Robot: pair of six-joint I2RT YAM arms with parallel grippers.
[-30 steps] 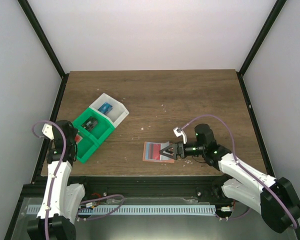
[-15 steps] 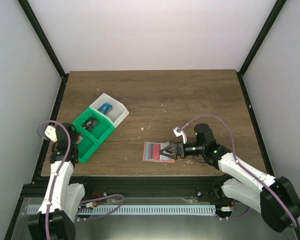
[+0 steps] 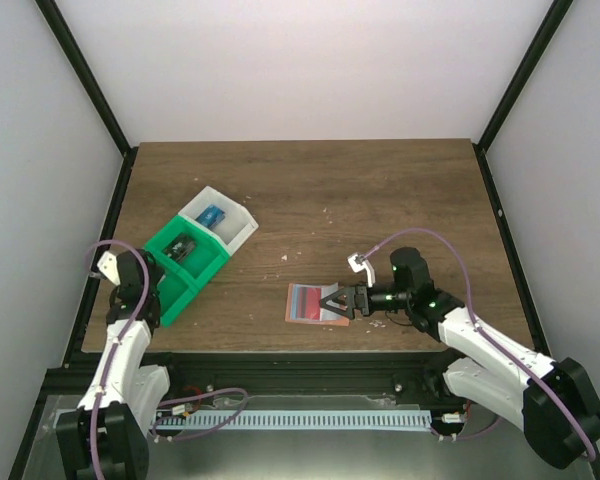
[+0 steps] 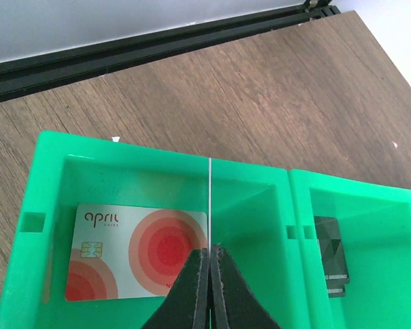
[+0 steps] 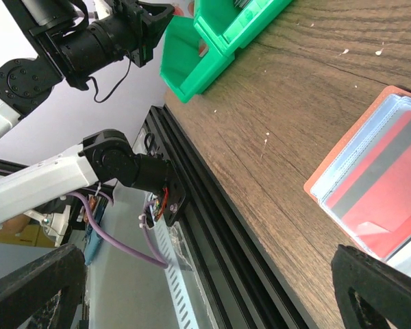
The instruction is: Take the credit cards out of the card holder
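The card holder [image 3: 302, 303] lies open near the table's front edge. A red credit card [image 5: 382, 200] with a dark stripe shows in its clear pocket. My right gripper [image 3: 332, 303] hovers open over its right half, nothing between the fingers [image 5: 380, 291]. My left gripper [image 4: 210, 252] is shut above the green tray [image 4: 253, 205]. A thin white line rises from between its fingertips; I cannot tell what it is. A red and white card [image 4: 133, 253] lies in one tray compartment, a dark card [image 4: 331, 257] in the neighbouring one.
A white tray [image 3: 232, 232] adjoins the green tray [image 3: 202, 272] at the far end and holds a blue card [image 3: 212, 215]. Black frame rails [image 5: 219, 226] run along the table's near edge. White crumbs dot the wood.
My left arm has moved down a little, still over the green tray. The right arm and the card holder have not moved.
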